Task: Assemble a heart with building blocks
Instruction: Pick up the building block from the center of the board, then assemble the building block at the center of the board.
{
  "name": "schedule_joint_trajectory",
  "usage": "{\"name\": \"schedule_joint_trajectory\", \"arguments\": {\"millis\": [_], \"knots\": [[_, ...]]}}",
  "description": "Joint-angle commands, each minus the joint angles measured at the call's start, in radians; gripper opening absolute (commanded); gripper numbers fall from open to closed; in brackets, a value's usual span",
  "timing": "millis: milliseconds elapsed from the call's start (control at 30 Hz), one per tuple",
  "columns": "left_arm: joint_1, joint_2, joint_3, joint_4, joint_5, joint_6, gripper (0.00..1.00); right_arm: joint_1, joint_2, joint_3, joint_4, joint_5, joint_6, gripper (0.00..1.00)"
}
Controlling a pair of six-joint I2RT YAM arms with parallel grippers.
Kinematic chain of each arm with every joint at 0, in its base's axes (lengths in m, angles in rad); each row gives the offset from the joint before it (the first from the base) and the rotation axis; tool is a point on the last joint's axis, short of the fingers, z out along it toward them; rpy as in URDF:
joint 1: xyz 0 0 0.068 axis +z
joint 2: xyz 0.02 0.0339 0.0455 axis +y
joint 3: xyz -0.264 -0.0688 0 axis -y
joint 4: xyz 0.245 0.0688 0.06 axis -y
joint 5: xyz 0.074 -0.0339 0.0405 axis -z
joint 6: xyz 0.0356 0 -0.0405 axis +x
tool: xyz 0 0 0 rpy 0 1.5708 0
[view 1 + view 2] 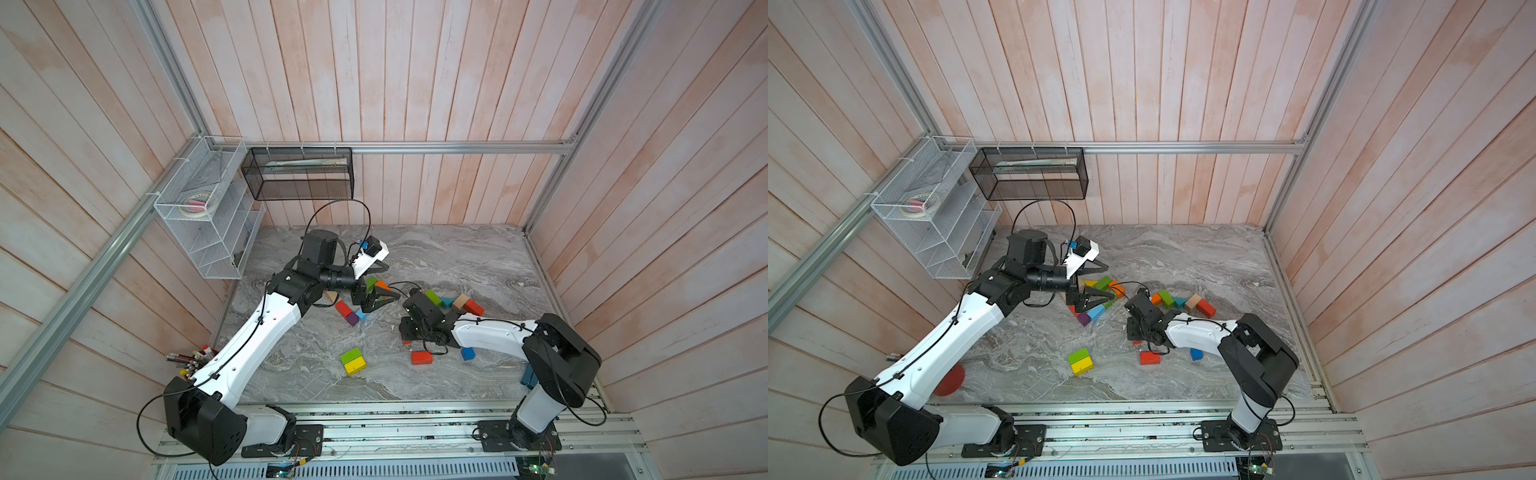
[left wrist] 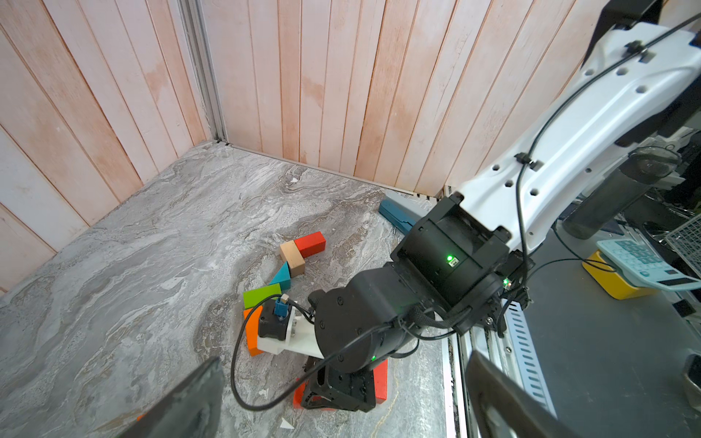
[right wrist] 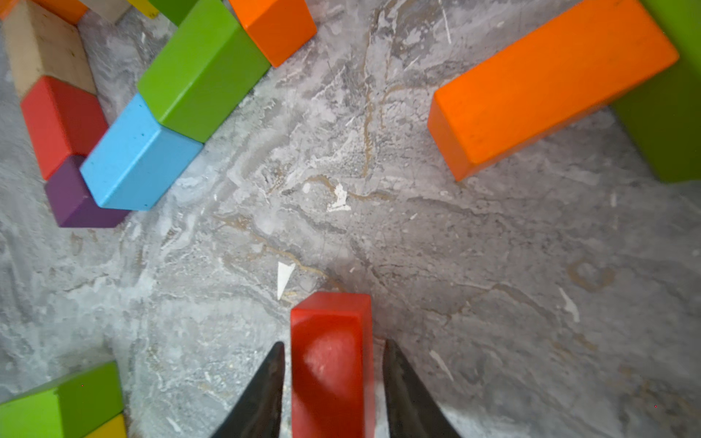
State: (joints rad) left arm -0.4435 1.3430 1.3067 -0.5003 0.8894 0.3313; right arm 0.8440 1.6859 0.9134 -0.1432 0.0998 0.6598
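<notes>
My right gripper points down at the table, its fingers either side of a red block with a thin gap on each side. That block also shows under the gripper in the left wrist view. My left gripper hangs wide open and empty over a curved row of blocks: red, purple, light blue and green. A second row lies to the right: green, teal, tan and red. A long orange block lies ahead of the right gripper.
A green and yellow pair, a red brick and a blue cube lie loose near the front. Dark-blue bars lie by the right arm's base. Wire baskets hang at the back left. Pens lie at the left edge.
</notes>
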Motion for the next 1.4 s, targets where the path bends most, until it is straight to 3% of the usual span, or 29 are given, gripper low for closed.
{"name": "schedule_joint_trajectory", "arguments": {"millis": [0,233,567,1367], "knots": [[-0.003,-0.022,-0.017,0.018,0.017,-0.005,1.00,0.012,0.011,0.016,-0.048,0.016,-0.088,0.43],[-0.003,-0.019,-0.017,0.018,0.016,-0.004,1.00,0.015,0.016,0.012,-0.071,0.035,-0.133,0.43],[-0.003,-0.022,-0.017,0.018,0.017,-0.006,1.00,0.008,-0.021,-0.035,-0.056,0.043,-0.264,0.35],[-0.003,-0.024,-0.018,0.016,0.017,-0.003,1.00,-0.217,-0.106,-0.092,-0.009,-0.068,-0.454,0.27]]}}
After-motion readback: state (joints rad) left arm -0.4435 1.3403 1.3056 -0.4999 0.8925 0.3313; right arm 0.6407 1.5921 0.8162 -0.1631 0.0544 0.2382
